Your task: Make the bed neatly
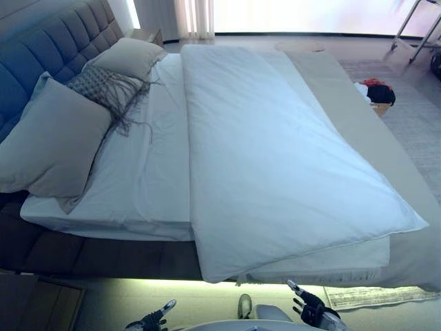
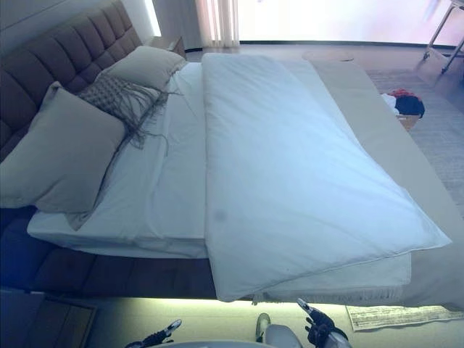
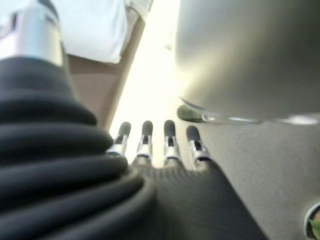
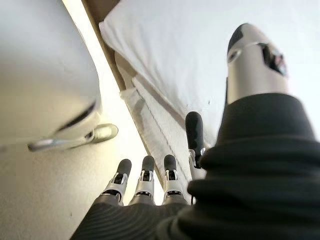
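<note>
A white duvet (image 1: 275,158) lies along the bed, folded to the right half, its near corner hanging over the bed's near edge. The white sheet (image 1: 148,172) shows bare on the left half. Two grey pillows (image 1: 55,141) and a fringed cushion (image 1: 103,86) lean at the tufted headboard (image 1: 48,48) on the left. My left hand (image 1: 155,321) is low by the floor, fingers straight, holding nothing. My right hand (image 1: 310,308) is also low, below the duvet's corner, fingers straight and empty. In the right wrist view the duvet (image 4: 200,55) lies just past my fingers (image 4: 145,182).
A beige bedspread (image 1: 386,158) runs across the bed's foot end. A box with red and dark cloth (image 1: 377,93) stands on the carpet beyond. A rug (image 1: 372,296) lies on the floor at the bed's right corner. A lit strip glows under the bed frame.
</note>
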Motion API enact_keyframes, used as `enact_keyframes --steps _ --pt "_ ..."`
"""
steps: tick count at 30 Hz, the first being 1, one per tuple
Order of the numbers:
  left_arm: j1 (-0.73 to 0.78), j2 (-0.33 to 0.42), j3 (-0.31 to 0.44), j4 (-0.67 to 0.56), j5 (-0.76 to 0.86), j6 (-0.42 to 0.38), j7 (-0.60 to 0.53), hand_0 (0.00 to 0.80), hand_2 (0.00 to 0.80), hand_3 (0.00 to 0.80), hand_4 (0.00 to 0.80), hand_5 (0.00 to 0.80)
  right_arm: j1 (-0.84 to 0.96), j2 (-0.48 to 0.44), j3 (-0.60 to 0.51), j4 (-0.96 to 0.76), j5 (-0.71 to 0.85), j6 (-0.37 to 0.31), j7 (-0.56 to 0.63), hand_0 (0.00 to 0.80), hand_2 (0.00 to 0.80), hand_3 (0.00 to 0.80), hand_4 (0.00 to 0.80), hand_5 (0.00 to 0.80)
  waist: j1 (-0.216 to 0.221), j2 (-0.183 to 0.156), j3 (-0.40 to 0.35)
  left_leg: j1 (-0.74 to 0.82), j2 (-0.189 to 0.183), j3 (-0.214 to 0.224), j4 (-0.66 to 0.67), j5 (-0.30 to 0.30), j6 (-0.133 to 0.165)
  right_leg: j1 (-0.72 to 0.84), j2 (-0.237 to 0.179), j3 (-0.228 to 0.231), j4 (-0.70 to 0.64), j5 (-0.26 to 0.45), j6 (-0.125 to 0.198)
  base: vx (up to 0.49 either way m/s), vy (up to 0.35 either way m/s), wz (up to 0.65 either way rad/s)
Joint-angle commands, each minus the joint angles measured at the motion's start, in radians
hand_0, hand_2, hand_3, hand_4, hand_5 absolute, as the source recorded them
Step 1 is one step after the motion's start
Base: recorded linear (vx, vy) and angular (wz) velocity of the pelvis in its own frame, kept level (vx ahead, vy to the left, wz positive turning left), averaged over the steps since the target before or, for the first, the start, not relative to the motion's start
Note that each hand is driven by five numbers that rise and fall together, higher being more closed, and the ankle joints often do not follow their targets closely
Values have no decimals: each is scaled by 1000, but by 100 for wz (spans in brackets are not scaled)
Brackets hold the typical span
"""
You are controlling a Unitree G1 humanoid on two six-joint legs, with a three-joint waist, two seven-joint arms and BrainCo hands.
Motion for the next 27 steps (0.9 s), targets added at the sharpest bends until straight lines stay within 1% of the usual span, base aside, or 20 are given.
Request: enact_keyframes --steps 1,2,3,4,5,6,8,9,10,11,12,14,17,19,22,27 --pt "8 -18 18 22 54 -14 9 0 0 0 0 0 -50 -15 6 -6 70 -14 48 0 0 0 0 0 23 -30 23 -237 -23 -41 389 202 -24 24 -89 18 -31 21 52 131 81 -18" --pt "10 -24 21 20 53 -18 11 0 0 0 0 0 -52 -16 2 -7 93 -7 62 0 0 0 0 0 30 -30 34 -254 -5 -38 343 187 -20 47 -94 33 -36 11 59 133 172 -40" --pt "12 -24 18 17 53 -20 10 0 0 0 0 0 -56 -19 -6 -4 123 0 76 0 0 0 0 0 33 -27 42 -242 16 -26 269 175 -18 58 -101 44 -40 7 72 118 224 -51" --pt "10 -23 16 13 55 -21 8 0 0 0 0 0 -61 -23 -16 2 141 0 88 0 0 0 0 0 31 -24 45 -233 27 -14 195 156 -12 59 -107 50 -45 8 83 82 247 -49" --pt "3 -22 16 14 69 -23 0 0 0 0 0 0 -72 -33 -30 21 144 -15 104 0 0 0 0 0 29 -16 58 -233 26 5 137 136 8 52 -110 66 -24 2 93 68 222 -38" --pt "4 -19 13 10 64 -21 -3 0 0 0 0 0 -76 -33 -36 6 135 -20 94 0 0 0 0 0 31 -17 65 -220 9 -11 120 118 9 43 -124 71 -25 11 105 74 225 -38" --pt "-3 -7 1 -7 59 -12 -14 0 0 0 0 0 -83 -41 -40 -17 173 -32 105 0 0 0 0 0 18 -4 70 -189 16 14 58 114 3 19 -143 52 -25 29 125 61 157 -61" --pt "-11 2 -10 -10 51 -9 -23 0 0 0 0 0 -92 -46 -45 -16 191 -26 122 0 0 0 0 0 19 2 70 -171 20 31 22 116 0 7 -155 29 -34 47 139 47 101 -73" --pt "-17 4 -19 -11 47 -7 -22 0 0 0 0 0 -103 -48 -49 -13 204 -31 117 0 0 0 0 0 22 7 68 -153 19 40 -14 117 0 -7 -163 8 -39 63 154 44 78 -71" --pt "-20 5 -19 -11 34 -10 -14 0 0 0 0 0 -115 -44 -52 -14 203 -26 121 0 0 0 0 0 33 9 67 -140 19 61 -30 113 0 -20 -183 -29 -32 74 170 16 47 -72" --pt "-24 7 -15 -13 23 -13 -4 0 0 0 0 0 -128 -40 -49 -15 207 -24 120 0 0 0 0 0 39 11 67 -140 21 68 -33 111 3 -30 -190 -35 -19 70 175 -29 -4 -71" --pt "-40 21 -19 -13 -5 -18 15 0 0 0 0 0 -147 -37 -43 -21 220 -29 104 0 0 0 0 0 41 8 68 -167 25 56 -19 104 9 -43 -185 -4 -18 58 169 -44 -57 -46" --pt "-79 40 -16 -25 -42 -17 24 0 0 0 0 0 -187 -43 -38 -30 252 -32 62 0 0 0 0 0 46 -2 95 -233 46 64 52 95 -5 -56 -196 -3 -6 45 164 -70 -90 25" --pt "-99 42 -18 -28 -47 -20 19 0 0 0 0 0 -210 -52 -46 -26 283 -17 46 0 0 0 0 0 49 -3 115 -282 57 51 99 94 -12 -81 -197 -1 20 34 156 -96 -77 26" --pt "-129 40 -36 -37 -79 -31 16 0 0 0 0 0 -254 -62 -44 -23 320 -2 13 0 0 0 0 0 46 5 152 -354 72 32 145 100 -20 -148 -202 13 73 22 144 -127 -22 10" --pt "-175 28 -51 -45 -132 -63 0 0 0 0 0 0 -320 -92 -51 -11 346 36 -35 0 0 0 0 0 42 14 207 -458 79 16 213 97 -25 -250 -204 26 146 4 126 -118 10 7"
